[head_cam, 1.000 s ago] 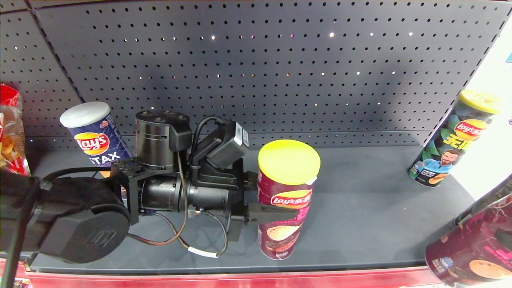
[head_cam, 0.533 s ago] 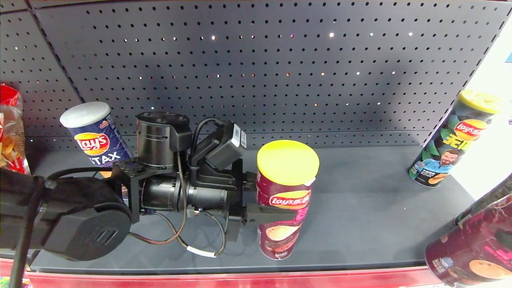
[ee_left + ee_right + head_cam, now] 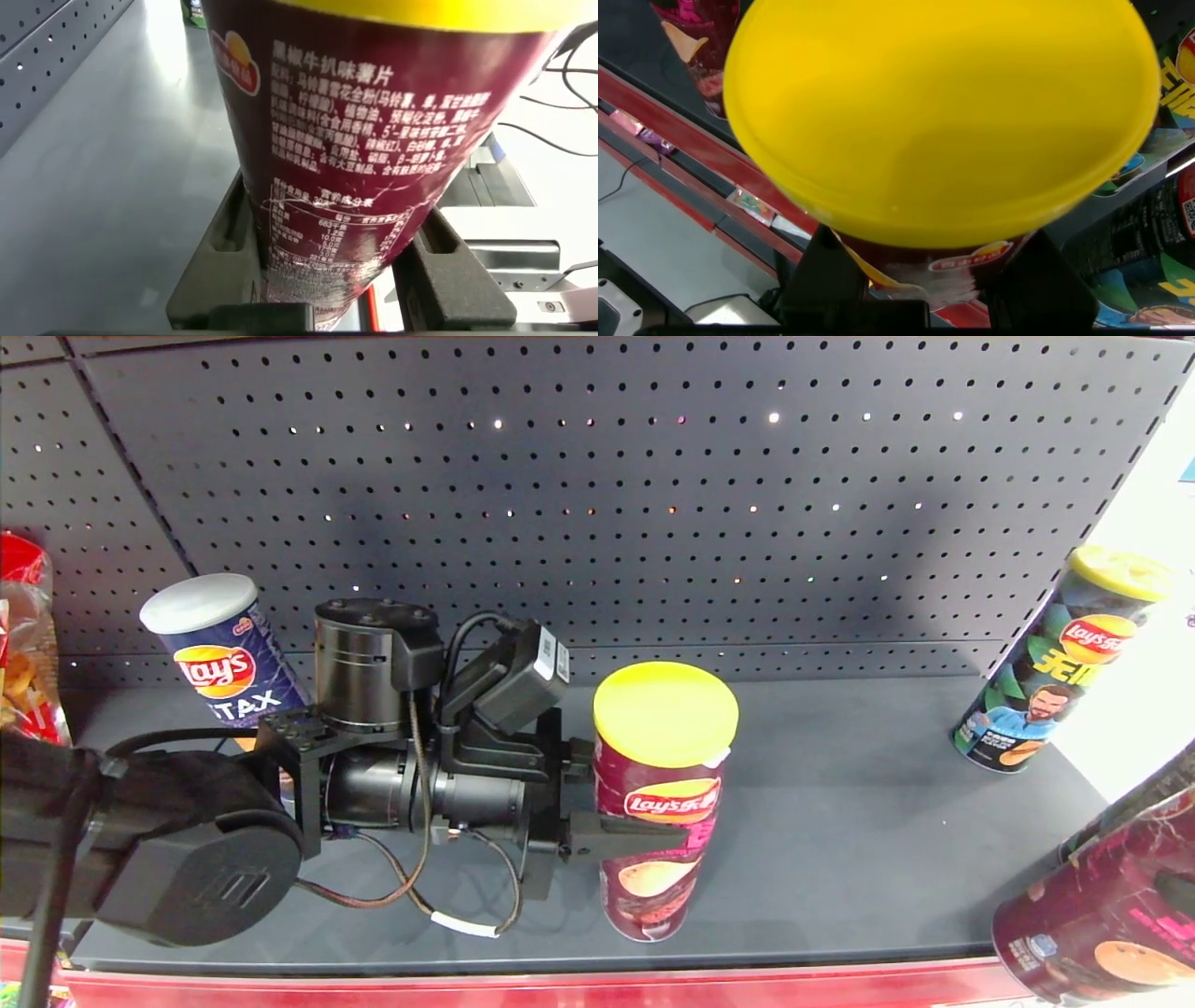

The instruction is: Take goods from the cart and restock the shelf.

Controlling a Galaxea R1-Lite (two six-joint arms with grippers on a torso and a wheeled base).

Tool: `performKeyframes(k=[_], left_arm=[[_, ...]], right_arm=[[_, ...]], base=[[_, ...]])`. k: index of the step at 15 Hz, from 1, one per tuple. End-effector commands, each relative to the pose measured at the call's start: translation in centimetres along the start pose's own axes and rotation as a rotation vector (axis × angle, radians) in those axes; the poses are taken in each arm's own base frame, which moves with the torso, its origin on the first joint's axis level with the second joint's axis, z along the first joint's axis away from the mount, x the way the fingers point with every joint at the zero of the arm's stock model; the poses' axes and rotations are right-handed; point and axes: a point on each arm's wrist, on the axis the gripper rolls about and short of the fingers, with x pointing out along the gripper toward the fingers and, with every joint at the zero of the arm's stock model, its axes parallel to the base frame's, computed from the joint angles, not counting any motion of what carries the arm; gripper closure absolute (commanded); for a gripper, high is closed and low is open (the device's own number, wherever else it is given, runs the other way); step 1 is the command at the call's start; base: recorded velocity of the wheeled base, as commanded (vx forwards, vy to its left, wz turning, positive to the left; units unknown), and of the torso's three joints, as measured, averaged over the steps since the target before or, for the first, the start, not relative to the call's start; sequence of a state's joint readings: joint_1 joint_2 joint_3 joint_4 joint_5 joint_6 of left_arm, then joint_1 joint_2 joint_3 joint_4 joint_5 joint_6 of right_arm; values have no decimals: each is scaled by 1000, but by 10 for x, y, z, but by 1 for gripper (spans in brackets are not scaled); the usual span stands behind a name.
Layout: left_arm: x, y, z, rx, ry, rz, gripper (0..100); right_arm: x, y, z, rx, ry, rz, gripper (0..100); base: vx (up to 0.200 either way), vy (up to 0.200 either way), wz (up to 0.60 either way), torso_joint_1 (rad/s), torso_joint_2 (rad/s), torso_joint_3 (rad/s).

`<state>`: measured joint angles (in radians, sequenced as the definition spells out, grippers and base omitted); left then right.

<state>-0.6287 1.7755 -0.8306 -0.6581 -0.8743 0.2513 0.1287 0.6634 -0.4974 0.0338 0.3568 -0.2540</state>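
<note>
Shelf (image 3: pixel 840 821): dark grey flat board, seen from the front and above.
Back wall: grey pegboard (image 3: pixel 607 504) rising straight from the rear of the shelf.
Front edge: red lip (image 3: pixel 560 985) running the full width.
Maroon can (image 3: pixel 658 803): upright under a yellow lid (image 3: pixel 665 711), base on the board close to the red lip, near the middle.
Left tool (image 3: pixel 635 793): reaching in level from the left, pinching the maroon can at mid-height, one finger on each side (image 3: pixel 332 252).
Blue can (image 3: pixel 224 658): white-lidded, at the rear left, just behind the left arm.
Chip bag (image 3: pixel 23 644): at the far left edge.
Green can (image 3: pixel 1055 663): yellow-lidded, at the rear right end, well apart from the maroon can.
Open room: broad stretch of grey board between the maroon can and the green can, running from pegboard to lip.
Second maroon can (image 3: pixel 1111 915): tilted, off the shelf at the lower right corner.
Right tool (image 3: pixel 929 289): clamped on the second maroon can, fingers on either side of its body.
</note>
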Motion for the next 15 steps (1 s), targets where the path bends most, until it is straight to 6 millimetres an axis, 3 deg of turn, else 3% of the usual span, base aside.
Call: performKeyframes(k=[1, 15], left_arm=[[0, -1, 0, -1, 0, -2, 100], [-1, -7, 9, 9, -18, -13, 100]], right_arm=[[0, 0, 0, 0, 1, 1, 100], [0, 0, -1, 0, 1, 1, 100]], base=[[0, 0, 0, 0, 0, 0], [0, 0, 0, 0, 0, 0]])
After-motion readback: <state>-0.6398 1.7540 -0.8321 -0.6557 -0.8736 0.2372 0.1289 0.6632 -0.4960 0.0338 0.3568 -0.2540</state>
